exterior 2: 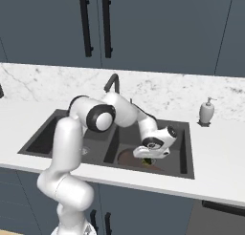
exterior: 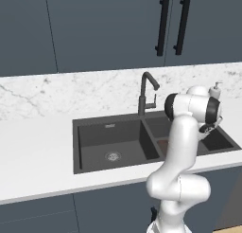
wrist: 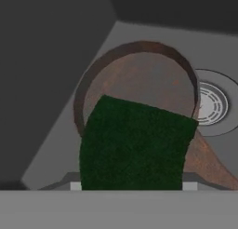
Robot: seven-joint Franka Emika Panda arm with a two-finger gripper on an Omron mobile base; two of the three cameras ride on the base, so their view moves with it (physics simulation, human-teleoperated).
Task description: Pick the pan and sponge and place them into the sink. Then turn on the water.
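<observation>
A: Starting at the left, what was seen?

B: The sink (exterior: pixel 94 128) was seen set into the white counter (exterior: pixel 33 151), its left basin holding a round drain (exterior: pixel 112 156). The faucet (exterior: pixel 145 92) was found standing at the far rim, above the centre divider.

A: And the right basin?

B: The pan (exterior 2: pixel 128 157) was seen lying on the floor of the right basin, against the centre divider. In the hand view its reddish inside (wrist: pixel 144 81) was shown beside the second drain (wrist: pixel 213 104), and its handle (wrist: pixel 209 163) was seen running off toward the lower right.

A: Where was the sponge?

B: The sponge (wrist: pixel 132 146) was held in the gripper (exterior 2: pixel 149 160), green face toward the hand camera, low inside the right basin and over the pan. Whether it was touching the pan could not be told.

A: The fingers?

B: They were pinched on the sponge.

A: Farther right?

B: A white soap dispenser (exterior 2: pixel 207 112) was seen on the counter, well apart from the gripper.
</observation>
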